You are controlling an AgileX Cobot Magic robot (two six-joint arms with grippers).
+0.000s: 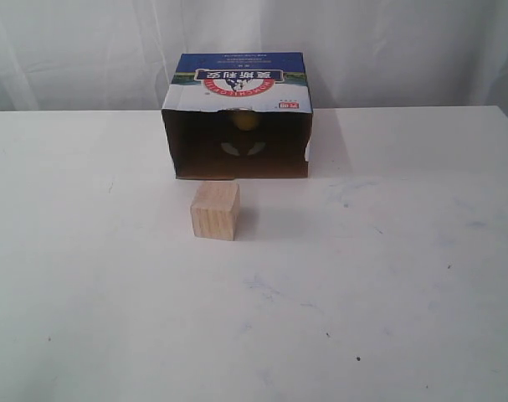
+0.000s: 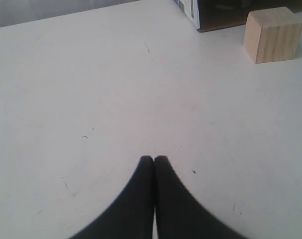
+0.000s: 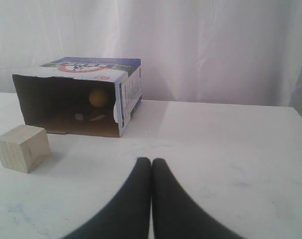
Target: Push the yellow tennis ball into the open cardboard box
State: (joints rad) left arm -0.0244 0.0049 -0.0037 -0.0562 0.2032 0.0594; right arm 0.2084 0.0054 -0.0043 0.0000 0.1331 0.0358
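Note:
The yellow tennis ball (image 1: 244, 121) (image 3: 98, 97) lies deep inside the open cardboard box (image 1: 237, 84) (image 3: 128, 92), against its dark back wall. The box lies on its side at the table's far middle, its mouth facing the front and its blue-and-white printed side up. Only a corner of the box (image 2: 190, 10) shows in the left wrist view. My left gripper (image 2: 153, 158) is shut with nothing in it, over bare table well short of the box. My right gripper (image 3: 151, 160) is also shut and empty, apart from the box. Neither gripper shows in the exterior view.
A pale wooden cube (image 1: 215, 210) (image 2: 273, 34) (image 3: 22, 148) stands on the white table (image 1: 387, 276) just in front of the box's mouth, slightly left of its middle. A white curtain (image 1: 387, 42) hangs behind the table's far edge.

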